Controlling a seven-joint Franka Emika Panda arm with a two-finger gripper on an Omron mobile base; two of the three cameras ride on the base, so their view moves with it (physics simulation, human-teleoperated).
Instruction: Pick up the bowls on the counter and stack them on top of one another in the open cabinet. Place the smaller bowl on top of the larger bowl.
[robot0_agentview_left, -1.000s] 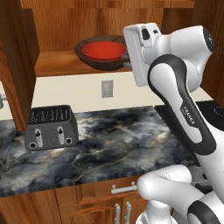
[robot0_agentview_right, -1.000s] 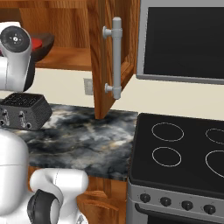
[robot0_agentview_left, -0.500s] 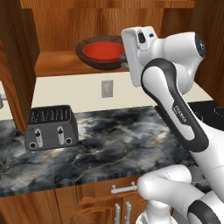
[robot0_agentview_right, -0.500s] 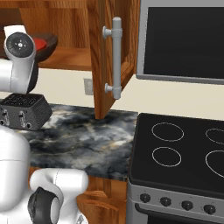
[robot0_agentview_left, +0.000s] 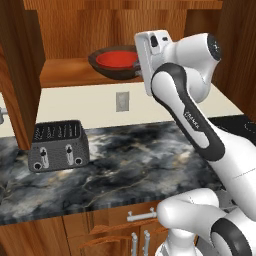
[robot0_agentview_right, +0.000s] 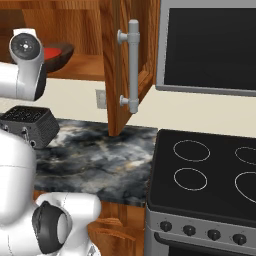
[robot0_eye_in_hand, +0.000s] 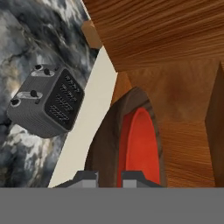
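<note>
Stacking looks done: I see the small glossy red bowl (robot0_agentview_left: 116, 59) nested in the wide dark brown wood-grain bowl (robot0_agentview_left: 102, 68) held above the reddish-brown cabinet shelf (robot0_agentview_left: 65, 74). Gripper (robot0_eye_in_hand: 109, 178), at six o'clock in the hand view, is nearly closed, holding the brown bowl by its rim.

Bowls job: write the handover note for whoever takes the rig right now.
End effector: fingers close together, closed on the brown bowl's wall; it sits at the near rim of the stacked bowls.
Red bowl: nested inside the brown bowl, both held above the cabinet shelf.
Counter: no bowls on the part in view; a grey toaster stands at its left.
Done: both bowls stacked, smaller on larger.
Left: set the bowls down on the shelf, let go, then back the arm out without nudging the stack.
</note>
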